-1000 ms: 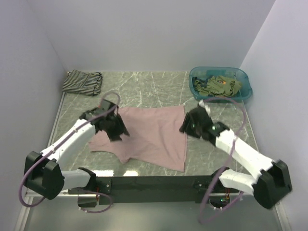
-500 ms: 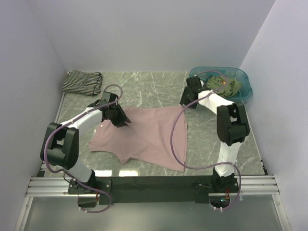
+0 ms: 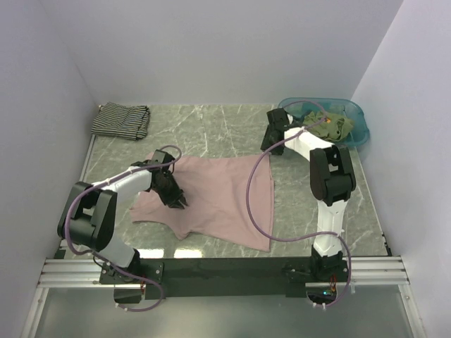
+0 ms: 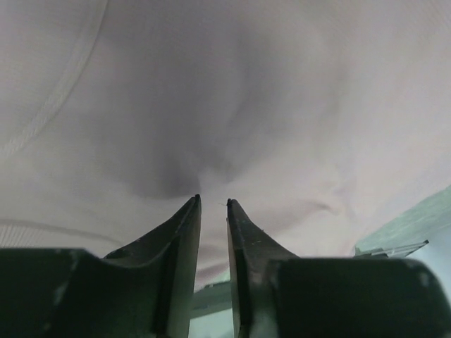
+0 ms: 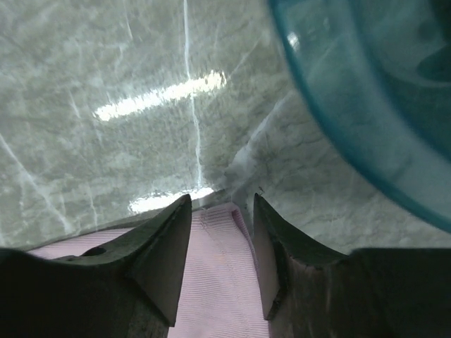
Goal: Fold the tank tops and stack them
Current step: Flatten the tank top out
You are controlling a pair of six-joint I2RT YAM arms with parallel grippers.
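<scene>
The dusty pink tank top (image 3: 218,193) lies spread flat in the middle of the table. My left gripper (image 3: 180,201) is down on its left part. In the left wrist view pink cloth (image 4: 246,91) fills the frame, and the left gripper (image 4: 211,201) shows a narrow gap, its tips at a small pucker. My right gripper (image 3: 271,146) is at the top's far right corner. Its jaws (image 5: 222,198) stand apart with the hemmed pink corner (image 5: 218,282) between them. A folded striped tank top (image 3: 121,120) lies at the far left. Olive green tank tops (image 3: 328,125) sit in the basin.
The teal basin (image 3: 359,113) stands at the far right, just beyond my right gripper, and its rim (image 5: 352,91) curves close past the fingers. White walls close in the grey marble table (image 3: 211,127) on the left, the back and the right.
The left gripper moved nearer and down onto the pink top, its jaws narrowing. The right arm reached out to the top's far right corner, jaws closing slightly.
</scene>
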